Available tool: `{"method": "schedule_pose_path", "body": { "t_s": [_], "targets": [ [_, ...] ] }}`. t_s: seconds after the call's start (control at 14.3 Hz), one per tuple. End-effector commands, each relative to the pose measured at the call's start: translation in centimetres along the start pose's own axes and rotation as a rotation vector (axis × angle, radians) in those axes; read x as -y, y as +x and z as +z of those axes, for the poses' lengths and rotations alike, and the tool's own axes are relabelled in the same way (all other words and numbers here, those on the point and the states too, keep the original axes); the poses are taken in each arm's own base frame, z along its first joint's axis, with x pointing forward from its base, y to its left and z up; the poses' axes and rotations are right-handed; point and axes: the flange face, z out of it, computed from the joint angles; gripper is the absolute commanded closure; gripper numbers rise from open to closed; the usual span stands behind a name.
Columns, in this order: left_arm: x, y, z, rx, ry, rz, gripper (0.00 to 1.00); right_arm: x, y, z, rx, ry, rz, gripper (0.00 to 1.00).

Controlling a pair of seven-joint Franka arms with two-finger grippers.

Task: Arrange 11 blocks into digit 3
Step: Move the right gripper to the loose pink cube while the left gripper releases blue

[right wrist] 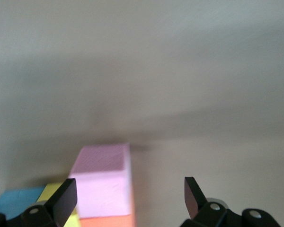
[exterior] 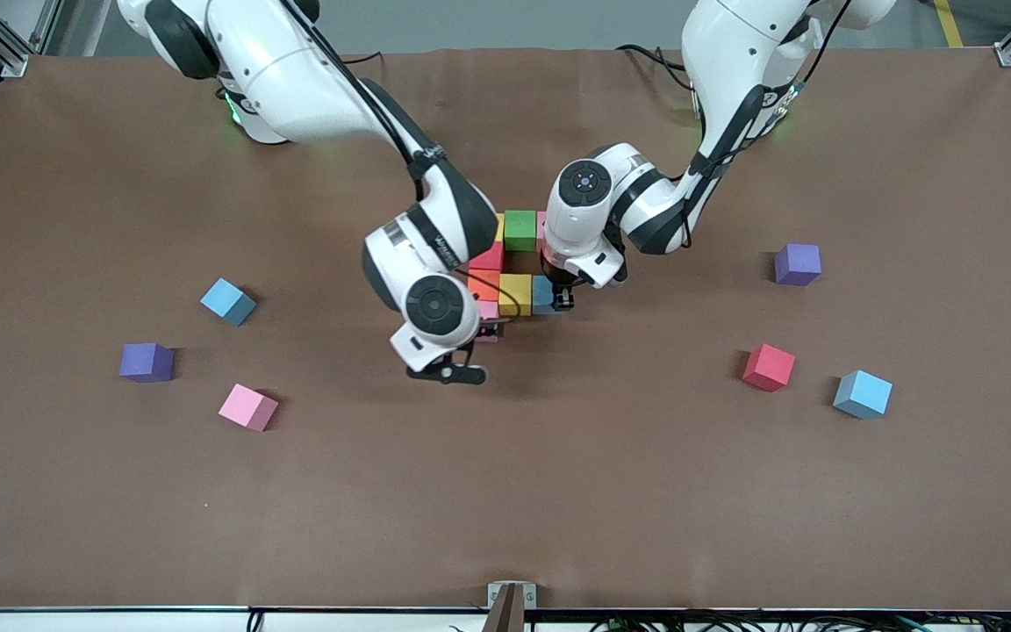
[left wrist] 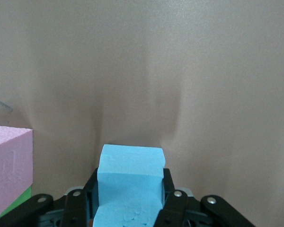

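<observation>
The started digit 3 lies mid-table as touching blocks: green (exterior: 519,230), red (exterior: 488,257), orange (exterior: 483,283), yellow (exterior: 514,294) and pink (exterior: 489,309). My left gripper (exterior: 562,297) is shut on a light blue block (exterior: 544,294) that rests against the yellow one. In the left wrist view that block (left wrist: 130,177) fills the left gripper (left wrist: 130,189). My right gripper (exterior: 490,330) hangs open just above the pink block. The right wrist view shows that pink block (right wrist: 104,182) close to one finger (right wrist: 66,198) of the right gripper (right wrist: 131,194), with nothing gripped.
Loose cubes toward the right arm's end: light blue (exterior: 228,301), purple (exterior: 146,362), pink (exterior: 247,406). Toward the left arm's end: purple (exterior: 798,264), red (exterior: 768,367), light blue (exterior: 863,394). Both forearms crowd over the figure.
</observation>
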Motion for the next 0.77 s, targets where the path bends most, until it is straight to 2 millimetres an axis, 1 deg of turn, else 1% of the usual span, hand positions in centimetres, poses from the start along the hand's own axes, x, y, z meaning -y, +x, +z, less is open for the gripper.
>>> {"method": "schedule_pose_path", "body": {
  "t_s": [0.0,0.07,0.21,0.28,0.35,0.42,0.49,0.63,0.7],
  "targets": [
    [-0.3,-0.5,0.4,0.005,-0.018,-0.001,0.67,-7.2,4.3,-3.5,-0.026,-0.002,0.148,0.00],
    [-0.4,-0.5,0.4,0.005,-0.018,-0.002,0.61,-10.9,6.8,-4.4,-0.048,-0.002,0.229,0.00],
    [-0.4,-0.5,0.4,0.005,-0.018,-0.001,0.35,-17.2,10.5,-5.2,-0.069,0.011,0.331,0.00],
    [-0.3,-0.5,0.4,0.004,-0.017,0.002,0.04,-20.4,12.3,-5.6,-0.092,0.030,0.365,0.00],
    [-0.3,-0.6,0.3,0.004,-0.018,0.005,0.00,-23.4,13.6,-6.0,-0.102,0.043,0.408,0.00],
    [-0.4,-0.5,0.2,0.005,-0.020,0.004,0.00,-26.8,14.6,-6.0,-0.094,0.048,0.451,0.00],
    [-0.4,-0.5,0.0,0.005,-0.020,0.005,0.00,-29.1,15.2,-5.4,-0.078,0.049,0.468,0.00],
    [-0.6,-0.5,-0.5,0.007,-0.027,0.008,0.00,-31.8,15.9,-4.5,-0.064,0.049,0.449,0.00],
    [-1.1,-0.4,-1.2,0.011,-0.036,0.002,0.00,-32.9,16.1,-3.5,-0.049,0.047,0.429,0.00]
  ]
}}
